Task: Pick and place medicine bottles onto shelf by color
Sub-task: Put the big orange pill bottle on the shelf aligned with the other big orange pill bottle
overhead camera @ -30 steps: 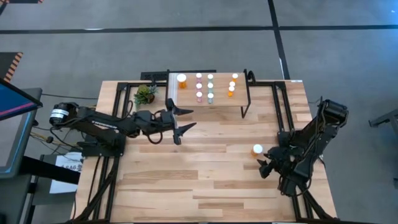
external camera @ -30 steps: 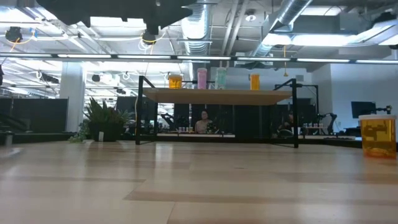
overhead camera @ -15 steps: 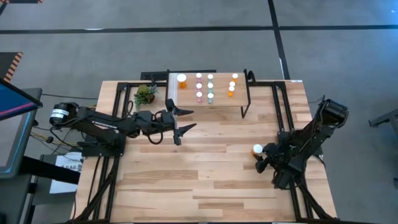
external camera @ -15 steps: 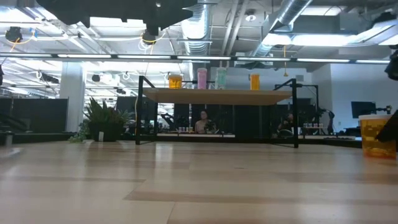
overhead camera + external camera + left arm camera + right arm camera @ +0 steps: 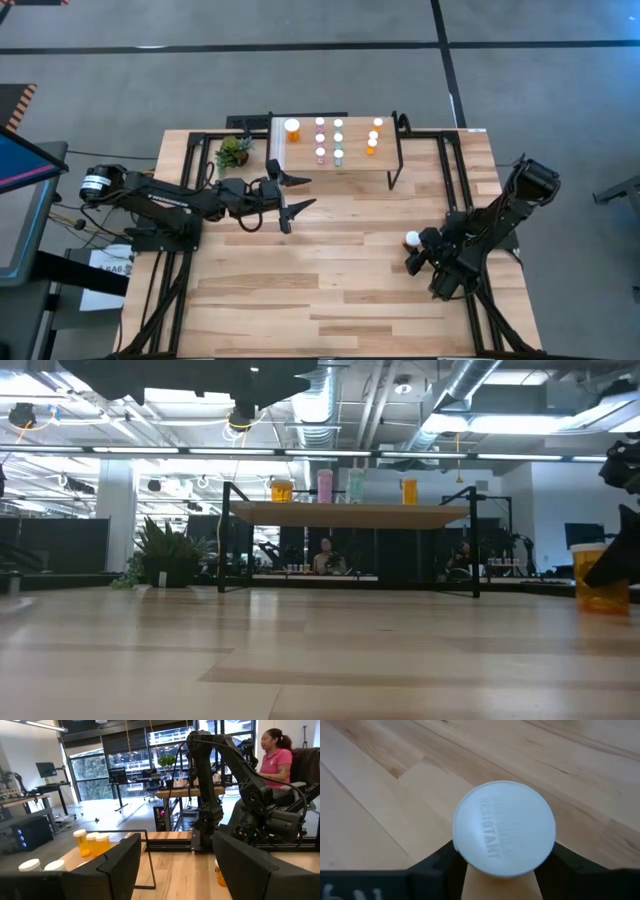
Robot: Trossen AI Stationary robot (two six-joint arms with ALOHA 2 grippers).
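Your right claw sits around the orange bottle on the bench, one finger on each side of its white cap, but you can't tell whether it's clamped yet. Your left claw hangs released, just short of the shelf, where the other bottles stand.

Orange white-capped bottle upright on table, others standing on shelf
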